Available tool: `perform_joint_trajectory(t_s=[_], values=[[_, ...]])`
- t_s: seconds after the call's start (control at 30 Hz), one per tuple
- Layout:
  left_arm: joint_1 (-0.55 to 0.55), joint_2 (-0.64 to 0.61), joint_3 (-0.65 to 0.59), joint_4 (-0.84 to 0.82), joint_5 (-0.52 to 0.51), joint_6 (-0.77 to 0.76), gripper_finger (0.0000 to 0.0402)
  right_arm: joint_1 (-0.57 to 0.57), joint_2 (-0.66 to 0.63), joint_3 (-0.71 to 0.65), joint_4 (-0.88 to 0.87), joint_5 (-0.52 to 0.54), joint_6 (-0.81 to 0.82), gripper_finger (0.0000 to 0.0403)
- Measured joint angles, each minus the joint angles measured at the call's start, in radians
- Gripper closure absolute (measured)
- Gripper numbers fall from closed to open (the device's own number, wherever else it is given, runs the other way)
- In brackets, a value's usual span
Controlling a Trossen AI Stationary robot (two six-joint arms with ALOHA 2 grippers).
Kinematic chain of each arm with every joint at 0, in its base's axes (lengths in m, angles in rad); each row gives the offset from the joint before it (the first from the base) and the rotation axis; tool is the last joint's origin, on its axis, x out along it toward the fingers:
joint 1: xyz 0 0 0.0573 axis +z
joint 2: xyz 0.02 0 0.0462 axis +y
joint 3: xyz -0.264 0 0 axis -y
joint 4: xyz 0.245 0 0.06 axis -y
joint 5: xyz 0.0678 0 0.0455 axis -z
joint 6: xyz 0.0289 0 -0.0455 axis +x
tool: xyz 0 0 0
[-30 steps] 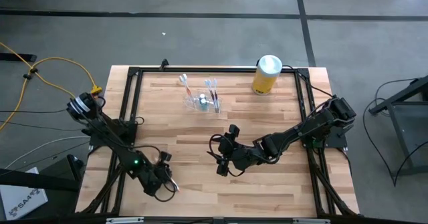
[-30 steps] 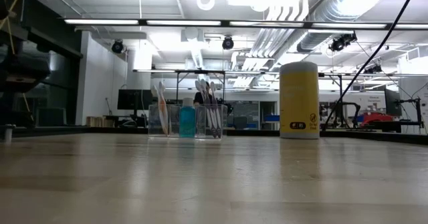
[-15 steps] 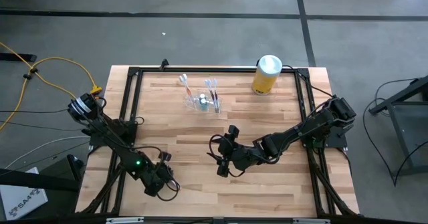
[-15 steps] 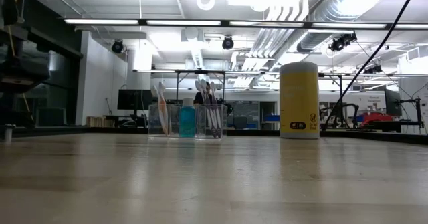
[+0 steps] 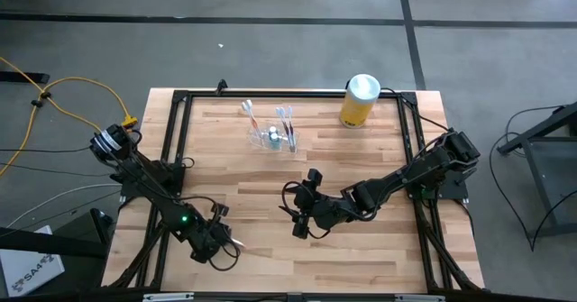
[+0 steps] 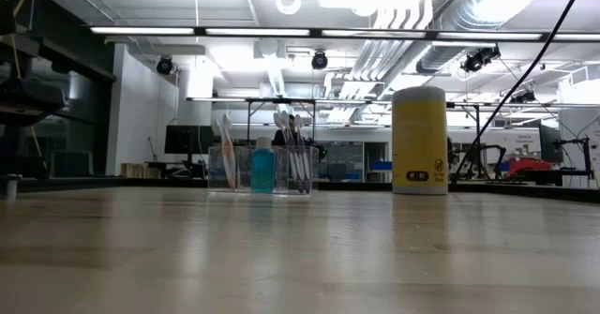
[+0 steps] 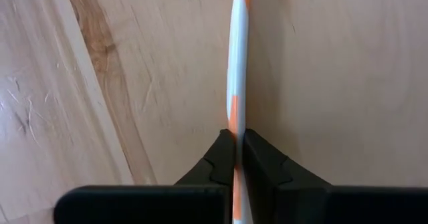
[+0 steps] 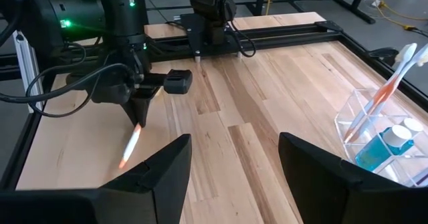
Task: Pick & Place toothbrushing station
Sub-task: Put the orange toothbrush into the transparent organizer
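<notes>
The toothbrushing station is a clear plastic holder standing on its base at the table's far middle. It holds toothbrushes and a small blue bottle, and it also shows in the low view and the right wrist view. An orange-and-white toothbrush lies at the near left corner, with my left gripper shut on it. My right gripper hovers open over the table's middle, its fingers wide apart and holding nothing. My left gripper pinches the toothbrush's handle between its two fingers. It comes steeply from above, and the brush runs out ahead between the fingers. In the right wrist view the brush slants down from the fingers, its free end at the tabletop.
A yellow canister with a white lid stands at the far right corner. Black frame rails run along the table's edges. Bare wood lies between the two grippers and the holder.
My left gripper has stayed over the near left corner, tipped steeper toward the table and shut on the toothbrush. The toothbrush's free end has shifted a little on the wood.
</notes>
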Motion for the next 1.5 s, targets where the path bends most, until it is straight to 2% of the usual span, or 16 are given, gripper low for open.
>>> perform_joint_trajectory(t_s=[0.37, 0.6, 0.93, 1.07, 1.27, 1.5], values=[[0.000, 0.005, 0.102, -0.119, -0.062, 0.137, 0.0398, 0.000, 0.000, 0.000, 0.000, -0.002, 0.000, 0.0186], [-0.008, 0.006, 0.150, -0.119, -0.102, 0.206, 0.0398, 0.000, 0.000, 0.000, 0.000, -0.005, 0.000, 0.0186], [-0.057, 0.004, 0.279, -0.166, -0.271, 0.413, 0.0399, -0.003, 0.000, 0.000, -0.001, -0.027, 0.101, 0.0186], [-0.088, 0.004, 0.322, -0.178, -0.384, 0.572, 0.0399, -0.012, 0.000, 0.000, -0.001, -0.107, 0.146, 0.0186], [-0.134, 0.003, 0.350, -0.134, -0.632, 0.898, 0.0399, -0.036, 0.008, 0.000, 0.025, -0.289, 0.233, 0.0186], [-0.135, 0.003, 0.350, 0.039, -0.740, 1.216, 0.0399, -0.067, 0.054, 0.000, 0.193, -0.552, 0.293, 0.0186]])
